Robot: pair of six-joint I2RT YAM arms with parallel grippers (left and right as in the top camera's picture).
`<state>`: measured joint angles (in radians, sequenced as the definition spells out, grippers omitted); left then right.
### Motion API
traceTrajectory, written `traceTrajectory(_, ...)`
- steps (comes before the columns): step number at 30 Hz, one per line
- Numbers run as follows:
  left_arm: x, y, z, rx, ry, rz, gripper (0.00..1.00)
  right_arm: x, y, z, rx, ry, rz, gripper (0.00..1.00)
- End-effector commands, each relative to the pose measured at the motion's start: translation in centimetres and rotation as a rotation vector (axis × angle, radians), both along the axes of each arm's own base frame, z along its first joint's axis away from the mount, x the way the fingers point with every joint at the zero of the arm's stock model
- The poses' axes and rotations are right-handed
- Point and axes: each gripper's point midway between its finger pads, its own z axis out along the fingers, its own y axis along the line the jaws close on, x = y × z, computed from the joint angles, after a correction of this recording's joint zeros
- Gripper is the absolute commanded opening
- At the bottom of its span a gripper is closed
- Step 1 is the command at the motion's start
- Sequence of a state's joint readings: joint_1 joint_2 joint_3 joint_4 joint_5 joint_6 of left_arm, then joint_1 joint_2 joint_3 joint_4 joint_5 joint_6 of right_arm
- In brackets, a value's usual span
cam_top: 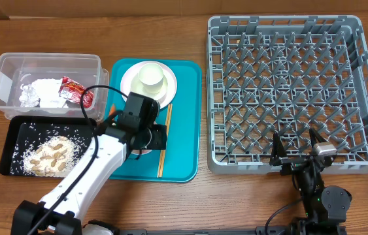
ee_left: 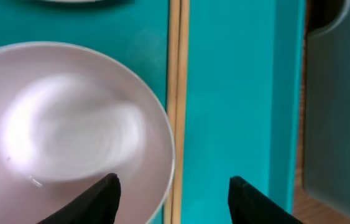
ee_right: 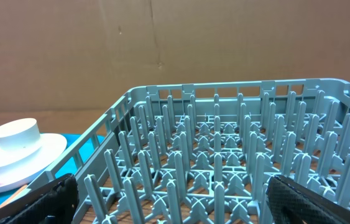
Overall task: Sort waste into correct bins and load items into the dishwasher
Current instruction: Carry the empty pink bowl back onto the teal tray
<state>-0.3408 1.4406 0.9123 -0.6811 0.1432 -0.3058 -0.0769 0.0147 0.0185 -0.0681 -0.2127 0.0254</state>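
Overhead: left gripper (cam_top: 146, 138) sits low over the teal tray (cam_top: 185, 130), the arm coming in from the bottom-left. Left wrist view shows the jaws apart with nothing clamped: one fingertip (ee_left: 103, 198) hangs over the inside of the pale pink bowl (ee_left: 69, 130), and the other is over bare teal on the far side of the chopsticks (ee_left: 176, 93). The bowl rim and both sticks fall in the gap. The sticks lie flat on the tray, side by side, just beside the bowl rim. I can't tell if either finger is touching anything. At the back of the same tray, the white plate (cam_top: 128, 85) carries a small white bowl (cam_top: 151, 75). Clear tub (cam_top: 0, 78) at far left holds the crumpled napkin (cam_top: 36, 91) and the red wrapper (cam_top: 76, 91). Black tray (cam_top: 4, 156) is just in front of the tub, with a pile of peanuts and rice (cam_top: 51, 153) plus scattered grains. Grey dish rack (cam_top: 288, 85) stands right of the teal tray, close to it but apart, with only pegs showing. Right gripper (cam_top: 295, 151) is parked at the rack's near wall, jaws spread wide and holding nothing. Right wrist view looks across the rack (ee_right: 224, 168) and catches the plate stack at left.
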Motion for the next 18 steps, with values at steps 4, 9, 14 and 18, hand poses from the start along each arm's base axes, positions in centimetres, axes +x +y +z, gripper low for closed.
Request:
traceTrajectory(4,3.5,1.2,7.3,0.105,-0.149,0.016,0.59,0.0,-0.1,-0.1,0.004,-0.006,-0.005,1.00)
traceTrajectory(9,4.0,4.4,9.4,0.273,-0.182,0.088,0.58,0.0,-0.1,-0.1,0.004,-0.006,-0.005,1.00)
traceTrajectory(14,3.5,7.2,8.8,0.359,-0.139,0.147,0.54,0.0,-0.1,-0.1,0.004,-0.006,-0.005,1.00)
traceTrajectory(18,3.4,9.8,8.0,0.347,-0.095,0.222,0.42,0.0,-0.1,-0.1,0.004,-0.006,-0.005,1.00)
